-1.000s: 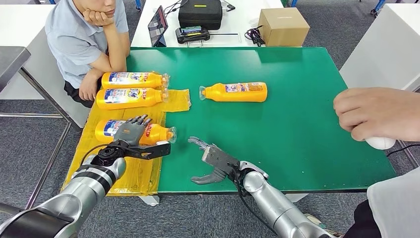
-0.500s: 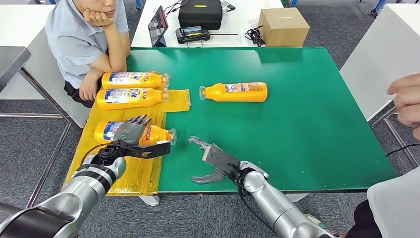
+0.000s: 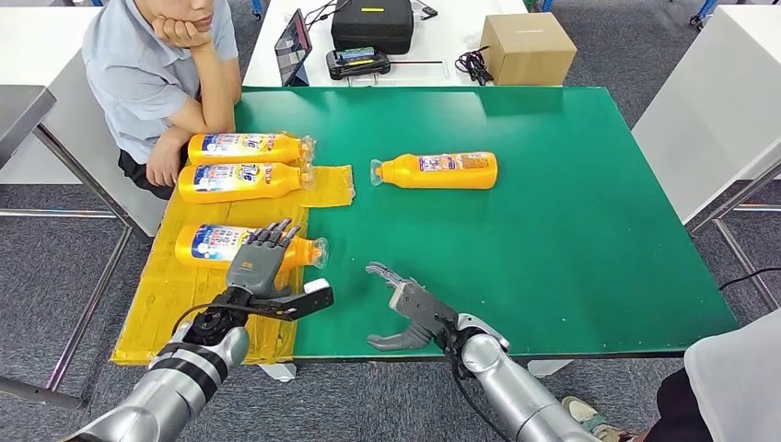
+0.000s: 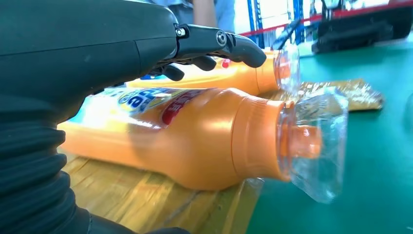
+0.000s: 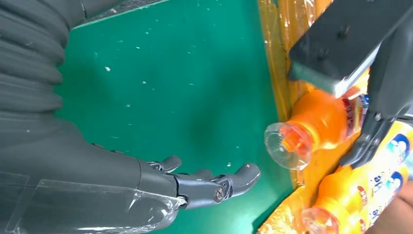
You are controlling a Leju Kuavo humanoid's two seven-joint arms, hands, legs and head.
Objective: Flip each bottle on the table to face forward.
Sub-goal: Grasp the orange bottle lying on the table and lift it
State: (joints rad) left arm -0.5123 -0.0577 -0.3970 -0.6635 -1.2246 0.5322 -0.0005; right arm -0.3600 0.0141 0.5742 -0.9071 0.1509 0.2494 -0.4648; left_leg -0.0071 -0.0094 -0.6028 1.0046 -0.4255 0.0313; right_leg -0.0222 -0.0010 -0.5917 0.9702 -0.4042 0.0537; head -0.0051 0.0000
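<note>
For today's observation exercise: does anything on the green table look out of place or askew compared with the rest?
One orange bottle lies alone on the bare green table, its cap pointing the opposite way from the three bottles on the yellow sheet. That sheet is crumpled and overhangs the table's edge. Nothing looks spilled or broken.

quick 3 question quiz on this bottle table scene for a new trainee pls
1. How many orange bottles lie on the table?
2. True or false: the lone bottle on the bare green mat stands upright.
3. Which is nearest the left hand? A) the bottle by the person's arm B) the nearest bottle on the yellow sheet C) the cardboard box

Key
1. Four: three at the yellow sheet, one on the green mat.
2. False: it lies on its side, cap toward the robot's left.
3. B. The left hand is over it with fingers spread; the right hand is open above the mat.
</note>
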